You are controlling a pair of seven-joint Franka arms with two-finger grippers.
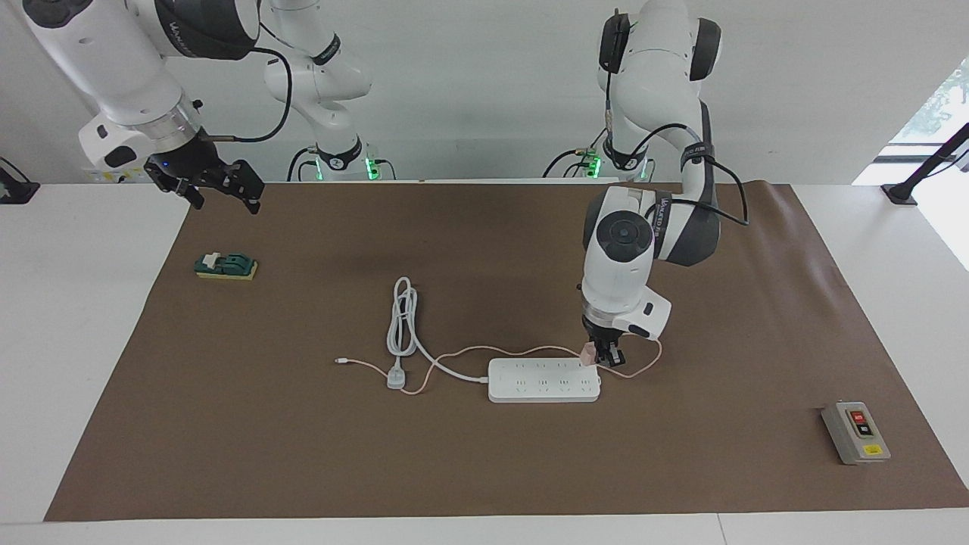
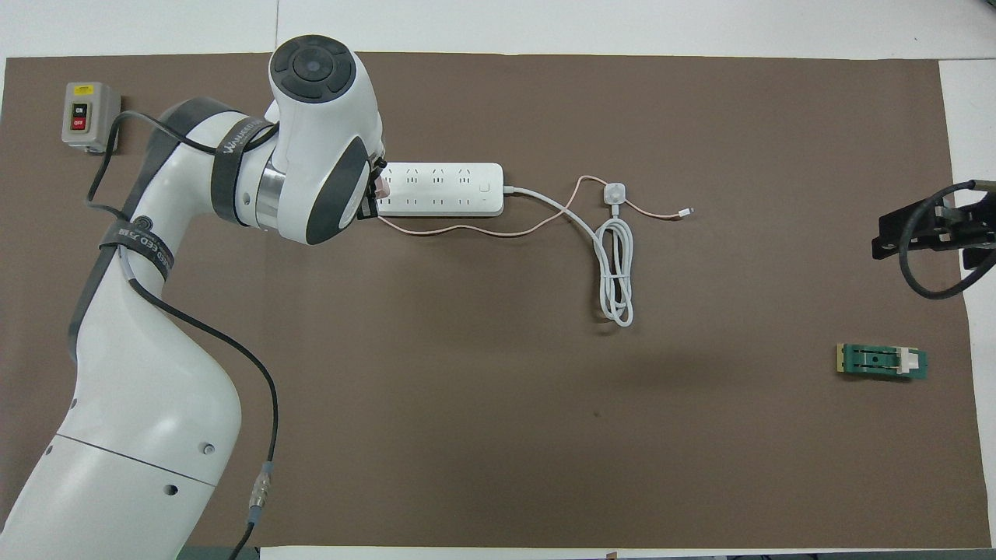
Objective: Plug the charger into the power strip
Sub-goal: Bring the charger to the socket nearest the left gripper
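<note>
I see a matt brown paper-like mat [image 1: 303, 454], a smooth white plastic power strip [image 1: 543, 381], glossy white arm shells, and a matt grey switch box [image 1: 855, 433].

The charger [image 1: 587, 353], a small pale-pink cube, hung pinched in the left arm's grip just above the end of the power strip [image 1: 543, 380] toward the left arm's end of the table. Its thin pink cable [image 1: 484, 351] looped out and trailed along the mat beside the strip to a small white connector [image 1: 341, 360]. The strip lay flat, long and white, two rows of sockets facing up.
</note>
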